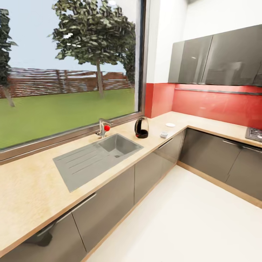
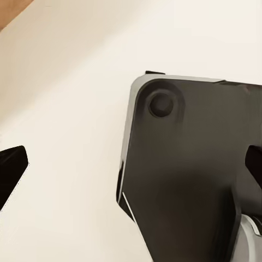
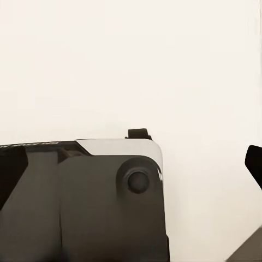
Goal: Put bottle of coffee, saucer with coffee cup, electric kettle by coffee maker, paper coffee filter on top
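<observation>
- The desk [image 1: 32, 196] is an L-shaped tan wood-grain worktop with dark grey cabinet fronts [image 1: 109, 207] below it, running under a big window [image 1: 69, 69] and turning along a glossy red backsplash [image 1: 218, 103].
- A grey steel sink [image 1: 96, 156] with a draining board is set into the desk, and a tap [image 1: 102, 128] with a red knob stands at its window side.
- The electric kettle [image 1: 141, 127], clear glass on a black base, stands upright on the desk just past the sink, towards the corner.
- Further along, the saucer [image 1: 170, 124] lies flat near the corner; a small pale object [image 1: 164, 135], too small to identify, sits near the desk's front edge between kettle and corner, apart from both.
- A hob corner [image 1: 254, 134] shows at the far right, with dark wall cupboards [image 1: 218, 58] above the backsplash.
- The pale floor [image 1: 189, 222] in front of the cabinets is open.
- The left wrist view shows dark fingers [image 2: 11, 172] wide apart over pale floor and the robot's dark base plate [image 2: 185, 174]; nothing is between them.
- In the right wrist view the fingers [image 3: 11, 174] are likewise spread and hold nothing.
</observation>
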Available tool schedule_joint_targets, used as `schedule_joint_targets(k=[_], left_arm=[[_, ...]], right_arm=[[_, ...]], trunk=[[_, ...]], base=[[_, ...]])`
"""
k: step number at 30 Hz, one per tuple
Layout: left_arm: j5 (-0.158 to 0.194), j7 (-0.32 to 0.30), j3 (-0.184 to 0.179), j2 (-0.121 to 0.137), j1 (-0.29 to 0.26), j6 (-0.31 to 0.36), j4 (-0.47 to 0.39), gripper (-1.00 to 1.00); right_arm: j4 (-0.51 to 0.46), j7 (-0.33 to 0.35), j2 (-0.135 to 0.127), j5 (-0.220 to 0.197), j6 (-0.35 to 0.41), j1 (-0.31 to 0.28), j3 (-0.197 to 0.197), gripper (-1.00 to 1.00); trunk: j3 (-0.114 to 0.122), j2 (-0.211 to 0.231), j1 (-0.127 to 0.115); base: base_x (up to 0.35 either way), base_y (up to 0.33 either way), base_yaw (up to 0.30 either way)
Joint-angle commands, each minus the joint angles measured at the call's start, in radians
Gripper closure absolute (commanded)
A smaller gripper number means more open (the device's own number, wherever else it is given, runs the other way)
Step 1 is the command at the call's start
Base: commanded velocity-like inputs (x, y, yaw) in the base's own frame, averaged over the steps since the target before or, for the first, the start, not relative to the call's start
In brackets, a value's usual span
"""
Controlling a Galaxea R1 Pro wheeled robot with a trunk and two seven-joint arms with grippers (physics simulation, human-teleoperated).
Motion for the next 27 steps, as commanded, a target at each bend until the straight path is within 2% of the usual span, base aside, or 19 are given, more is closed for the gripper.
schedule_joint_targets(k=[1, 6, 13, 17, 27], left_arm=[[0.005, 0.006, -0.007, 0.001, 0.001, -0.001, -0.003, -1.00], [0.000, 0.006, -0.001, 0.003, 0.001, -0.001, -0.002, -1.00], [0.010, -0.003, 0.003, -0.020, 0.001, -0.004, -0.010, -1.00], [0.013, -0.004, 0.003, -0.023, -0.001, -0.004, -0.016, -1.00], [0.001, -0.007, -0.003, -0.042, -0.004, -0.001, -0.021, -1.00]], right_arm=[[0.001, -0.004, 0.000, 0.010, -0.003, -0.001, -0.008, -1.00], [0.001, -0.004, 0.000, 0.010, -0.003, -0.001, -0.009, -1.00], [0.001, -0.003, 0.000, 0.010, -0.003, -0.001, -0.009, -1.00], [0.001, -0.003, 0.000, 0.010, -0.003, -0.001, -0.008, -1.00], [0.001, -0.002, 0.000, 0.010, -0.003, -0.001, -0.008, -1.00]], trunk=[[-0.002, -0.002, 0.001], [-0.002, -0.002, 0.001], [-0.002, -0.002, 0.001], [-0.002, -0.002, 0.001], [-0.002, -0.002, 0.001]], base=[[0.000, 0.000, -0.298], [0.000, 0.000, -0.299], [0.000, 0.000, -0.300], [0.000, 0.000, -0.300], [0.029, -0.015, -0.300]])
